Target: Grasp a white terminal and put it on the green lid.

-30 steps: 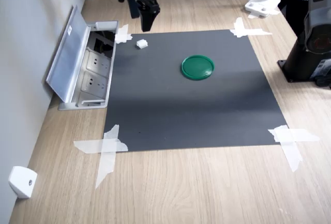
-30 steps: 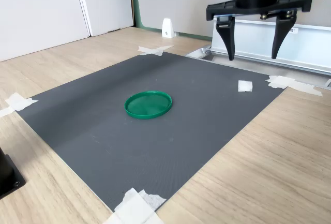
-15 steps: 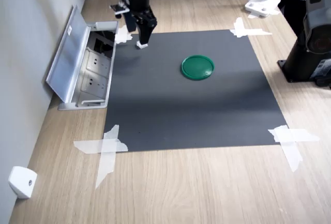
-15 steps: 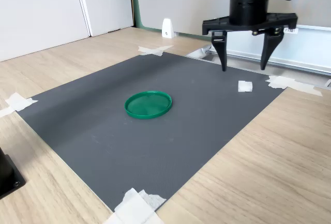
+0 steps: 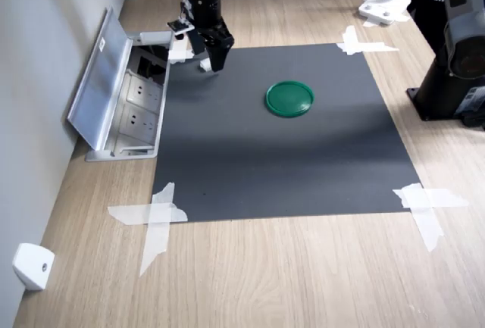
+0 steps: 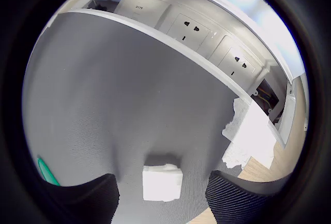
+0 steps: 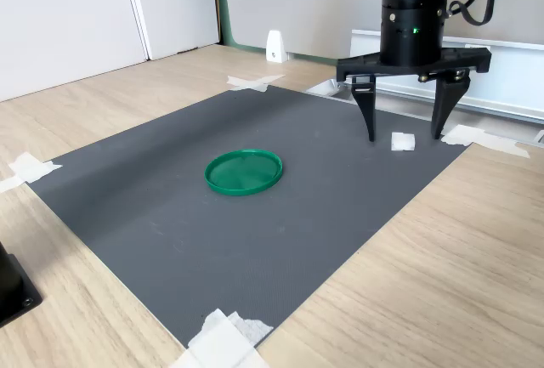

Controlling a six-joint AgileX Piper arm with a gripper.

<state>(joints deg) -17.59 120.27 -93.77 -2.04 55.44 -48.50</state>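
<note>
The white terminal (image 7: 403, 141) is a tiny cube lying near a corner of the black mat (image 7: 255, 232). My gripper (image 7: 405, 136) is open and low over it, one finger on each side, neither touching in the second exterior view. In the wrist view the terminal (image 6: 162, 181) sits between the two dark fingertips (image 6: 101, 195). In the first exterior view the gripper (image 5: 211, 61) mostly covers the terminal (image 5: 204, 66). The green lid (image 5: 289, 98) lies flat mid-mat, apart from the gripper and bare on top; it is the green lid (image 7: 244, 171) in the second exterior view.
An open floor socket box with a raised metal lid (image 5: 114, 93) sits just off the mat beside the gripper. Tape strips (image 5: 155, 218) hold the mat corners. A white wedge piece (image 5: 32, 266), a black base (image 5: 455, 78) and a white stand (image 5: 385, 6) sit on the wooden table.
The gripper has come down and moved over the terminal, so its open fingers now straddle it close to the mat. The terminal and lid have not moved.
</note>
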